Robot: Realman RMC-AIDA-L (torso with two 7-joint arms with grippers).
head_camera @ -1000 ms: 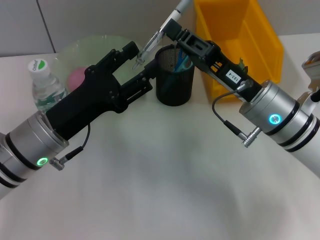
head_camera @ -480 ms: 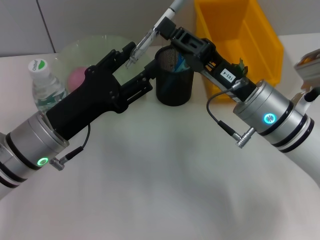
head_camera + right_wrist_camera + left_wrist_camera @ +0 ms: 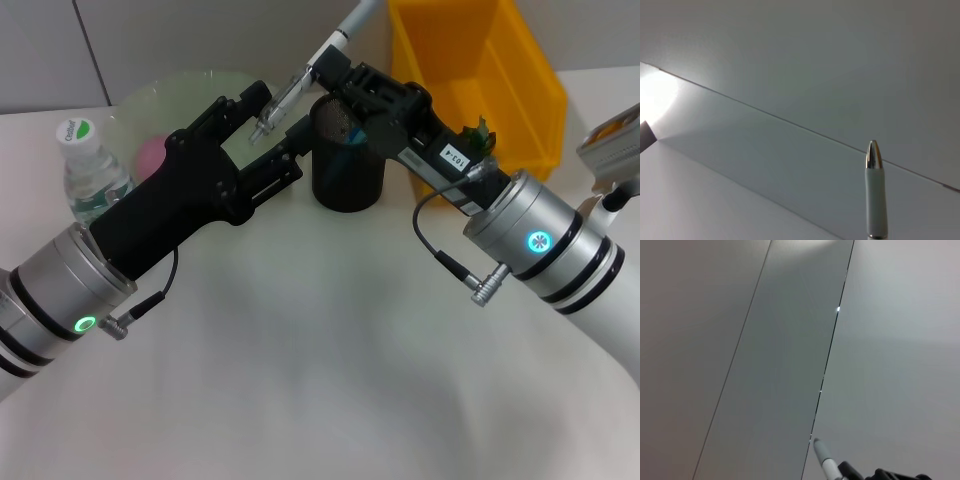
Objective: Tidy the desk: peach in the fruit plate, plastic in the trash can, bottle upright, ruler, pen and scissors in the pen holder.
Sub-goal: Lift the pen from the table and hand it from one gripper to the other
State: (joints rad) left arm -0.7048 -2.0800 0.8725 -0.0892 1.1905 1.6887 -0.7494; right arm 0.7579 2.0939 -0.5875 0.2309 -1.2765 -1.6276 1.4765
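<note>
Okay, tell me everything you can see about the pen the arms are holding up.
The pen is slim, with a clear plastic barrel, a white upper section and a silvery pointed end. It hangs tilted in the air above the black mesh pen holder, not yet inside. The right gripper is clamped around its middle. Its lower end sits by the fingers of the left gripper, which are spread; contact there is unclear.

Pen [image 3: 318, 62] end beyond top edge
</note>
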